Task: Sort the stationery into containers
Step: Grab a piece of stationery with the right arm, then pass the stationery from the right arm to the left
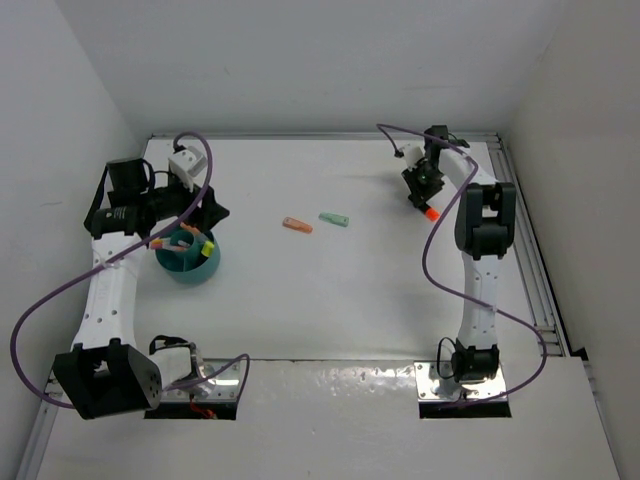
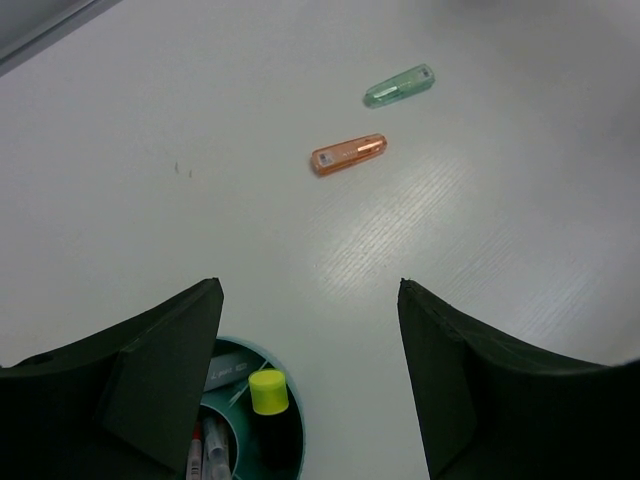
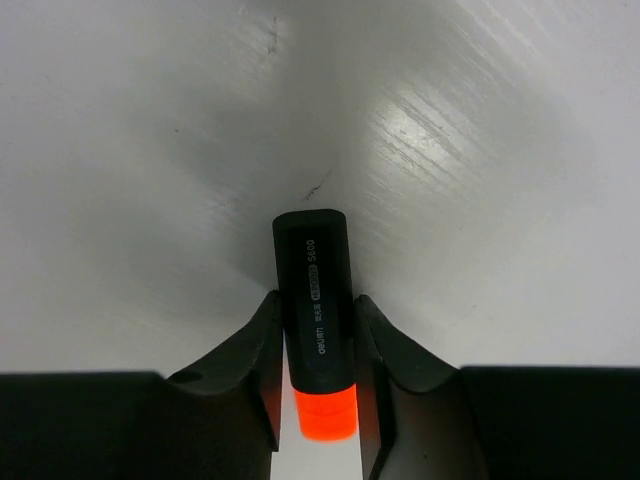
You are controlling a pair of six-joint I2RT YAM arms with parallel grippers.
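Bowl (image 1: pixel 196 271) left, pens (image 1: pixel 190 240) inside, one highlighter (image 1: pixel 297 225) beside another (image 1: pixel 334 219) centrally, marker (image 1: pixel 430 211) far right

The top camera, high overhead, shares the teal bowl (image 1: pixel 196 272) with the left wrist camera looking down just above it.

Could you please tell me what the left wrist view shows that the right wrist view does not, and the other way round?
Only the left wrist view: the open left gripper above a teal bowl that holds a yellow-capped marker, plus an orange pen and a green pen lying loose farther out. Only the right wrist view: the right gripper shut on a black marker with an orange cap. Both: the white table.
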